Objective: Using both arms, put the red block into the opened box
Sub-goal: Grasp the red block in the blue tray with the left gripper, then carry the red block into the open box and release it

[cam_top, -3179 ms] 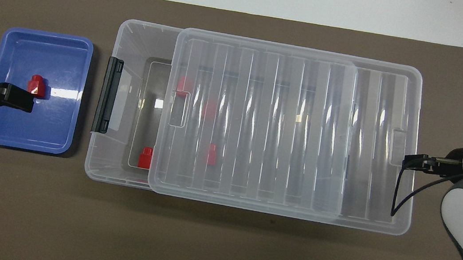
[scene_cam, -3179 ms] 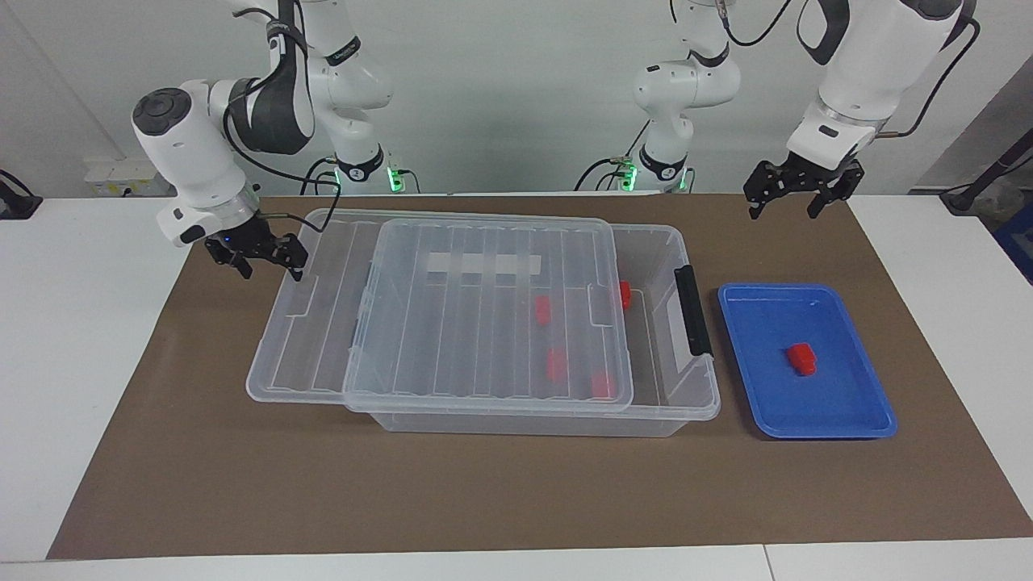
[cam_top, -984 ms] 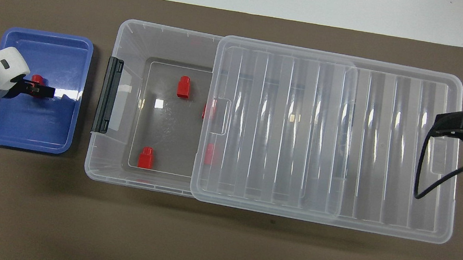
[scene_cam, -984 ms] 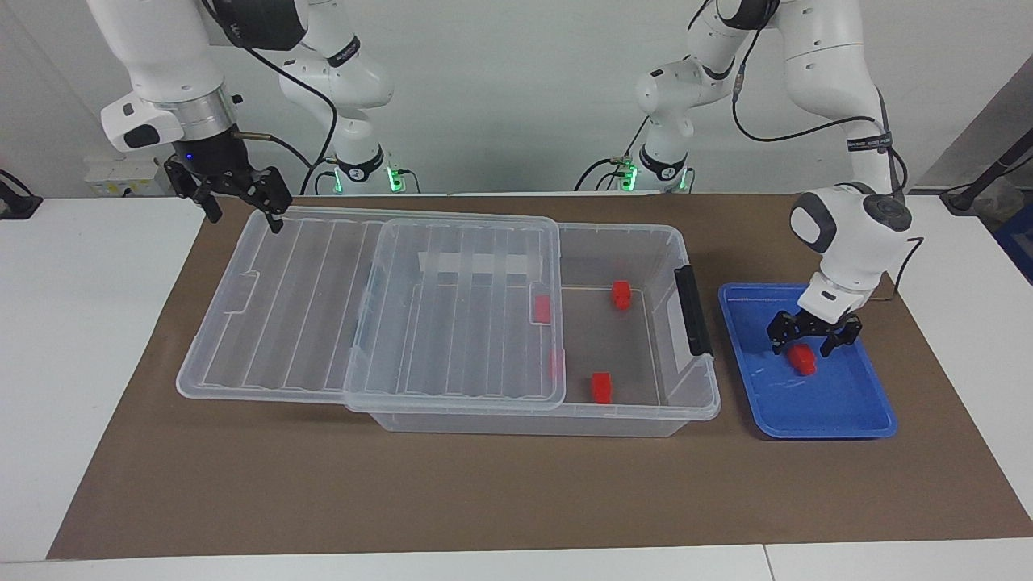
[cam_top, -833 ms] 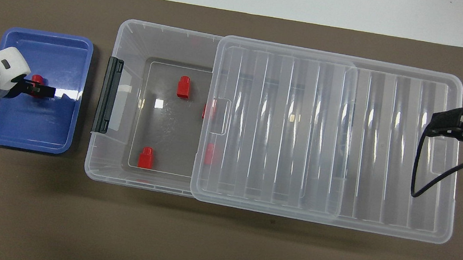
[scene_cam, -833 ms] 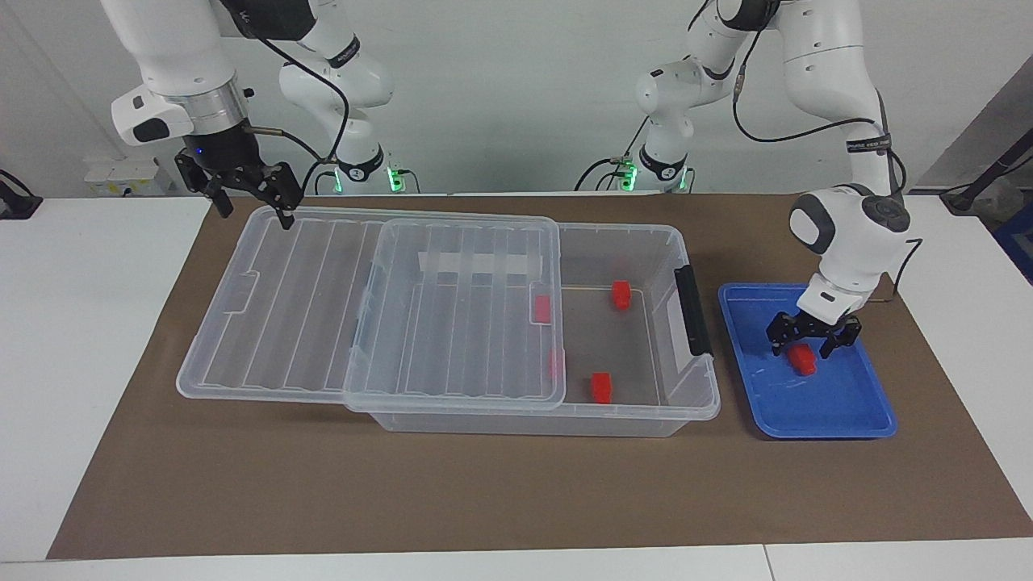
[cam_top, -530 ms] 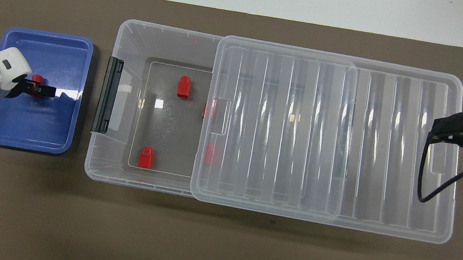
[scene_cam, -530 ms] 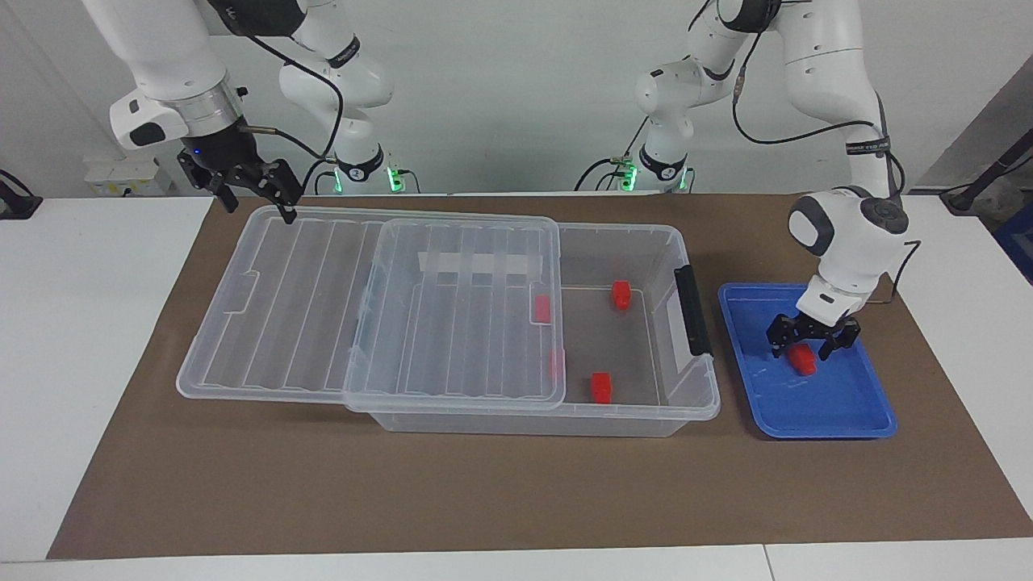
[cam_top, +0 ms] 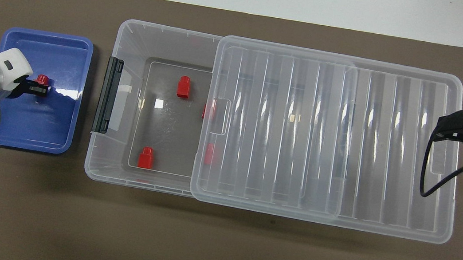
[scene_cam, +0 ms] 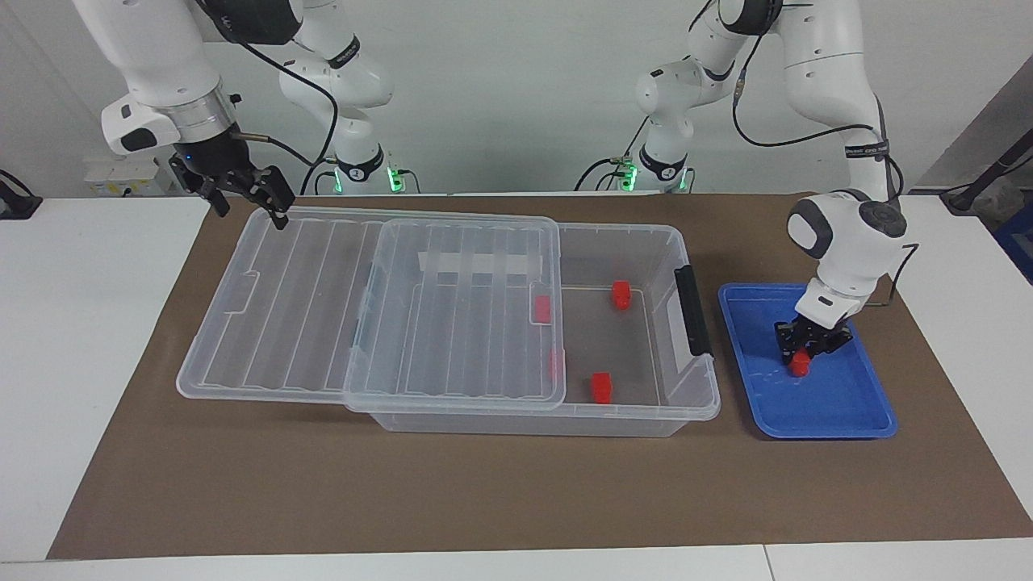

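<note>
1. The right gripper (scene_cam: pixel 248 208) hung above the middle of the clear lid's outer end at the right arm's end of the table. Its jaws stood apart and it grasped nothing.
2. The ribbed lid rested flat on the box (scene_cam: pixel 646 242), offset toward the right arm's end. It covered roughly half of the box and overhung the brown mat (scene_cam: pixel 484 500) past the box's end.
3. The uncovered half of the box, toward the left arm's end, held two loose red blocks (scene_cam: pixel 621 294) on its floor, one nearer the robots and one farther. Two more showed dimly through the lid's edge.
4. A black latch (scene_cam: pixel 694 311) sat on the box's end wall facing the blue tray (scene_cam: pixel 847 424).
5. The blue tray lay on the mat just beside the box, at the left arm's end.
6. The left gripper (scene_cam: pixel 800 355) reached down into the tray, clenched on the red block (scene_cam: pixel 799 367). The block sat low inside the tray, near its middle; whether it touched the tray's floor could not be told.
</note>
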Controlling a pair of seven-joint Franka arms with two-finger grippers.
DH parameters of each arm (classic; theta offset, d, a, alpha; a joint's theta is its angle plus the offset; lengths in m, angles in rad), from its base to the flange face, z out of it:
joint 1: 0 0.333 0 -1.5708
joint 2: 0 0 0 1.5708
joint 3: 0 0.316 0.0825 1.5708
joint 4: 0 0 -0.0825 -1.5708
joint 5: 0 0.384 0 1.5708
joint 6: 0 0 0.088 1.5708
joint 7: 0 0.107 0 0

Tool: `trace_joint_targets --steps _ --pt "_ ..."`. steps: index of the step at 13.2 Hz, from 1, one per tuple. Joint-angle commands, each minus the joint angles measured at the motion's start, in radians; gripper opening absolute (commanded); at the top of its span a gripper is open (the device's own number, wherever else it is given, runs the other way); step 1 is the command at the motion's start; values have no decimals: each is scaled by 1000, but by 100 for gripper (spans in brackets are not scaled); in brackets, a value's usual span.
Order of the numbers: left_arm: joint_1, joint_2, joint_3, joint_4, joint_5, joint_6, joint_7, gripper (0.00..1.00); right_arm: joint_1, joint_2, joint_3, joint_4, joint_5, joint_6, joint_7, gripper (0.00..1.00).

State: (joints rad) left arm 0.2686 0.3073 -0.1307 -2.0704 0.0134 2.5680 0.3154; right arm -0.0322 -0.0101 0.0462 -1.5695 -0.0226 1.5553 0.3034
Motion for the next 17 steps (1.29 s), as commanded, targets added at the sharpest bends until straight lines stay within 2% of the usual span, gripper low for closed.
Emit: trace_joint_targets --steps 1,5,7,10,12,14,16,17 --pt "0 4 -9 99 -90 -169 -53 0 -15 -2 9 -15 -5 -3 7 100" --pt "0 -36 -12 355 -248 -607 -160 0 -15 -11 9 -34 1 0 0 100" --pt "-8 -69 -18 430 -305 -767 -279 0 -17 -11 9 -37 4 -1 -1 100" --pt "-84 -125 -90 435 -305 -781 -593 0 -20 -11 9 -37 6 -3 -18 100" --pt "-193 -128 -99 475 -290 -764 -827 0 -20 -14 9 -38 6 -9 -73 100" --pt "-288 -126 -99 486 -268 -734 -971 0 -21 -19 9 -49 9 -8 -81 100" --pt "-412 -142 -101 442 -140 -674 -1051 0 -22 -21 9 -50 9 -6 -78 100" --pt "-477 -170 -101 388 -41 -654 -1059 0 -22 -21 9 -50 9 -6 -84 100"
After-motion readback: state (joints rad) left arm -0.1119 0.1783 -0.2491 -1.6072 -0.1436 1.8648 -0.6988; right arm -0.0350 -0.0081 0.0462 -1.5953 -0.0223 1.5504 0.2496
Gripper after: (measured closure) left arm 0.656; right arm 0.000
